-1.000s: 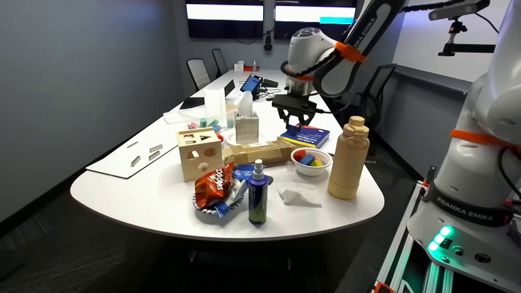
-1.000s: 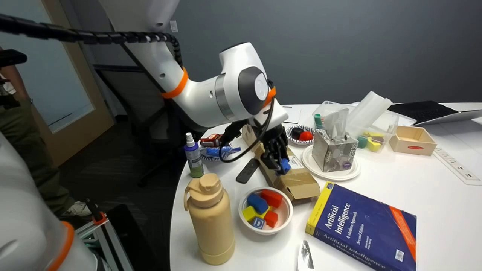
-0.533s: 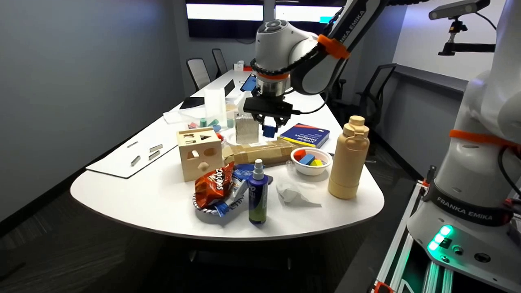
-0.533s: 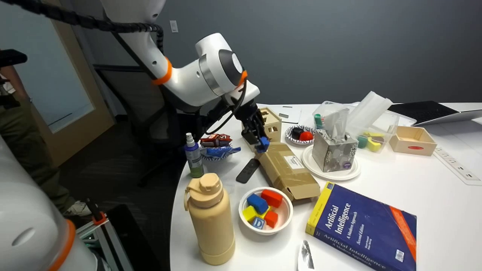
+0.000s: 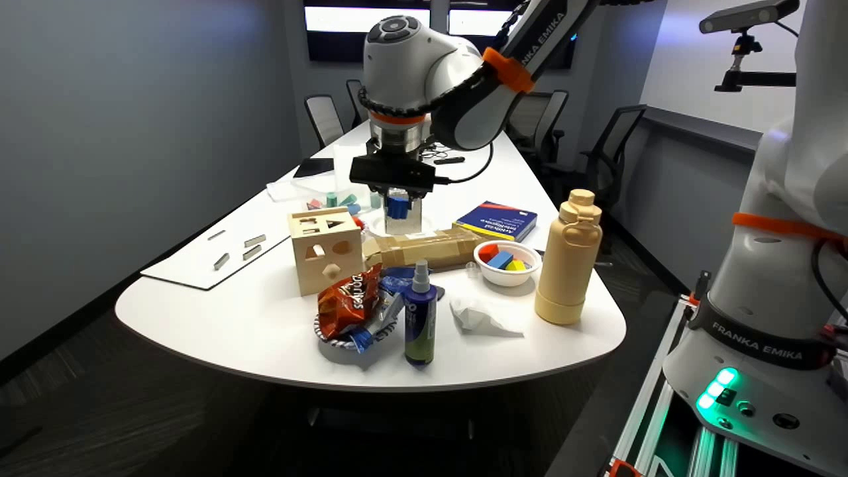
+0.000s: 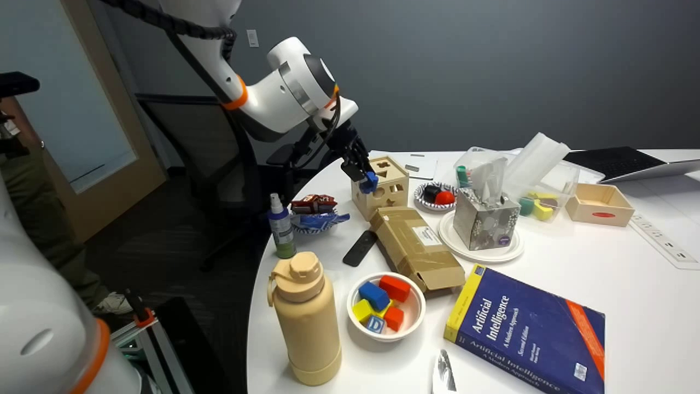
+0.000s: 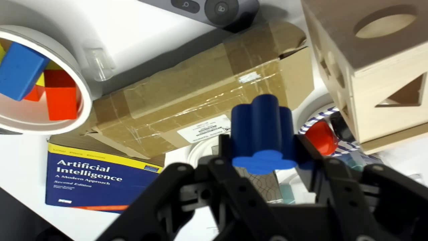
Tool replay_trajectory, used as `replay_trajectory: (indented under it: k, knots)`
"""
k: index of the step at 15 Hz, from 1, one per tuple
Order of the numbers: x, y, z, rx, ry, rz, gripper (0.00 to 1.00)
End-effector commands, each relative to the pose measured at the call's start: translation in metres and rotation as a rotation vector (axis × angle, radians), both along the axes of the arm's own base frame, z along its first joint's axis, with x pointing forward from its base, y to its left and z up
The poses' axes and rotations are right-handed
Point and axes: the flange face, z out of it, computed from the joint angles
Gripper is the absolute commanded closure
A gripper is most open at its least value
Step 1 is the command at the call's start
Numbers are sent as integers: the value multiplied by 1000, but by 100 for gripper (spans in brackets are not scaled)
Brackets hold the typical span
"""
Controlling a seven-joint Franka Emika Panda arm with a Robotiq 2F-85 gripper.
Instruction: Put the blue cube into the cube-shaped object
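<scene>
In an exterior view we see the gripper (image 5: 397,199) closed around a blue block (image 5: 397,208), holding it up off the table (image 5: 218,331); from here it overlaps the tissue box (image 5: 407,226). In an exterior view we find the wooden box (image 6: 385,195) upright, cut-outs in its faces, with the blue block hiding part of it. In the wrist view we make out the blue block's rounded lobes, pinched in the gripper; it is outside the wooden box, which stands apart at the right. We see the taped carton (image 7: 187,97) mid-view and, at the left, the bowl (image 7: 85,103) of colored blocks (image 7: 22,72).
</scene>
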Motion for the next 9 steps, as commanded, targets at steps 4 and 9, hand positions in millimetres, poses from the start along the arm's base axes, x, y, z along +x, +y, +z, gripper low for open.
replay_trajectory:
  k: [4, 9]
  knots:
    - [24, 58, 3, -36, -53, 38, 76]
    - [20, 59, -2, -14, -26, 61, 51]
